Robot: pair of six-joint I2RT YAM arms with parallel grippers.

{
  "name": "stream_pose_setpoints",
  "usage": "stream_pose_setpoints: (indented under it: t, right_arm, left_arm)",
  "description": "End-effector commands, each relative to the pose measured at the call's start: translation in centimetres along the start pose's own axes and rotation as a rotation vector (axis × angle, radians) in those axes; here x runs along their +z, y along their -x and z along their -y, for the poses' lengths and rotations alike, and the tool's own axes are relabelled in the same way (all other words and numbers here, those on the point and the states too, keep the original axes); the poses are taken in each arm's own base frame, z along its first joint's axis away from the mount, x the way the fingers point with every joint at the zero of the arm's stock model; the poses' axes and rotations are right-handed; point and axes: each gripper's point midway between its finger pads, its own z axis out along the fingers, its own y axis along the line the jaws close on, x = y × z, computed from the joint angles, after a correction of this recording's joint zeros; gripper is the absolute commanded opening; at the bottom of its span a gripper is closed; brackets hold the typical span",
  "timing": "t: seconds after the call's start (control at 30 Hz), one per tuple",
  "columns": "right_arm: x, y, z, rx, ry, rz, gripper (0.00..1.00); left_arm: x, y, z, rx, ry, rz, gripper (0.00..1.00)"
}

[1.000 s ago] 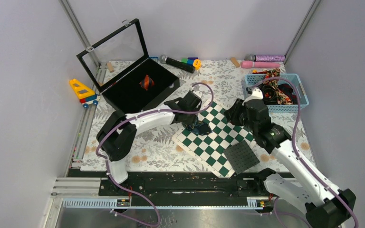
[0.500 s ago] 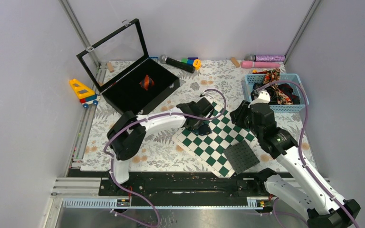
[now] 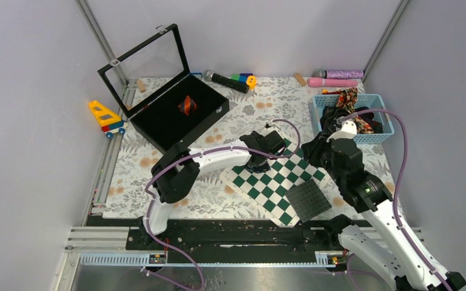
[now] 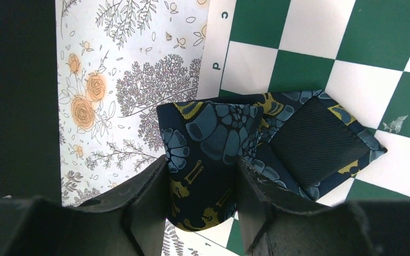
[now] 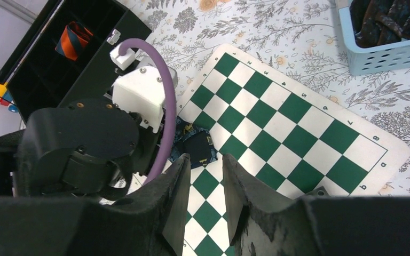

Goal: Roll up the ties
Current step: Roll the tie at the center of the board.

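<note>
Pale grey panels close in all round: the back wall point(image 3: 249, 30) at twelve o'clock, the left wall point(image 3: 30, 121) at nine and the right wall point(image 3: 443, 91) at three, with one slanting aluminium post point(image 3: 101, 39) at eleven and another post point(image 3: 388, 36) at one marking the rear corners. In the middle sits the table point(image 3: 112, 209), dressed in a white cloth point(image 3: 200, 194) printed with grey ferns and orange blossoms. At six o'clock a black base strip point(image 3: 236, 232) and a ribbed aluminium rail point(image 3: 97, 237) run along its near edge above a dull grey metal floor point(image 3: 249, 279), all under soft, even light with only faint shadows.
</note>
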Motion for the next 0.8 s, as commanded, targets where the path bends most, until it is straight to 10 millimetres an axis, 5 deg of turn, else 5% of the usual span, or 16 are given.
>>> stream_pose_setpoints:
  t: [0.0, 0.33, 0.77]
  right_arm:
    - [-1.9, 3.1, 0.1, -0.002, -0.017, 0.1, 0.36]
    - [-5.4, 6.2, 0.1, 0.002, -0.002, 0.201, 0.36]
    - [-6.4, 6.3, 0.7, -0.003, -0.009, 0.221, 0.39]
  left_arm:
    - [0.0, 0.3, 0.0, 0.026, 0.063, 0.001, 0.45]
    - [-0.7, 0.4, 1.9, 0.055, 0.069, -0.002, 0.57]
    - [-2.2, 1.9, 5.2, 0.076, -0.005, 0.014, 0.6]
